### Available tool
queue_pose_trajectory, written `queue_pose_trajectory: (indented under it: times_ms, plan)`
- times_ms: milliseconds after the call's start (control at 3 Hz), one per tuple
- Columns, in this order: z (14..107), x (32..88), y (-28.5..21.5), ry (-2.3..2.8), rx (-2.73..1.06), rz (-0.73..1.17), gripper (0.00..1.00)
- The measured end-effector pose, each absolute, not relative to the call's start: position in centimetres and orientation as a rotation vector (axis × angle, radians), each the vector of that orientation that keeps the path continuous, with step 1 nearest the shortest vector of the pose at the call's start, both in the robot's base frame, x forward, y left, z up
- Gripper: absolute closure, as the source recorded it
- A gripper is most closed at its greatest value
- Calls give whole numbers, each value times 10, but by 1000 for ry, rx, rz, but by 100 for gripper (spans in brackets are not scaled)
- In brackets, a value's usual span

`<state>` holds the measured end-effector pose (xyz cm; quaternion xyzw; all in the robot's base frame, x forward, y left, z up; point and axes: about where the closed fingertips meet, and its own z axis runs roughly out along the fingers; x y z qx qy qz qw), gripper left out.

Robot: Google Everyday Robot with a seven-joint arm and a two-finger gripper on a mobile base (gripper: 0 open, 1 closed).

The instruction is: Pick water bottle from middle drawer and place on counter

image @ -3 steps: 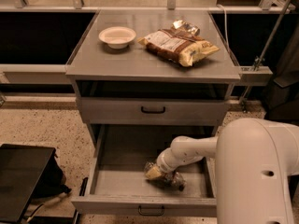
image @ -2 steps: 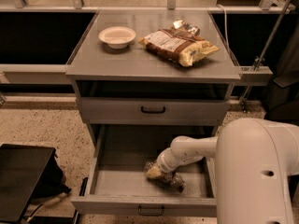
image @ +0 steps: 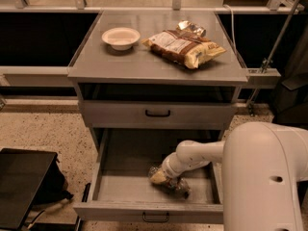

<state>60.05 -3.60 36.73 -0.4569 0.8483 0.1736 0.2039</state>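
Note:
The middle drawer (image: pixel 115 189) is pulled open at the bottom of the camera view. A small clear crinkled water bottle (image: pixel 174 185) lies on the drawer floor, right of centre. My white arm reaches down into the drawer from the right. My gripper (image: pixel 161 177) is at the bottle's left end, right over it, and partly hides it. The counter (image: pixel 144 61) is the grey cabinet top above.
A white bowl (image: pixel 121 36) and a yellow-brown chip bag (image: pixel 183 45) lie on the counter. The shallower upper drawer (image: pixel 158 113) is closed. A black case (image: pixel 21 184) stands on the floor at the left. My white body (image: pixel 267 177) fills the lower right.

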Motion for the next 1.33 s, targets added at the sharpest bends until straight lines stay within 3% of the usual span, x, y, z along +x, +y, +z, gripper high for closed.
queue_pose_trajectory:
  times_ms: [1333]
  plan:
    - [556, 633, -53, 2200, -972, 43, 100]
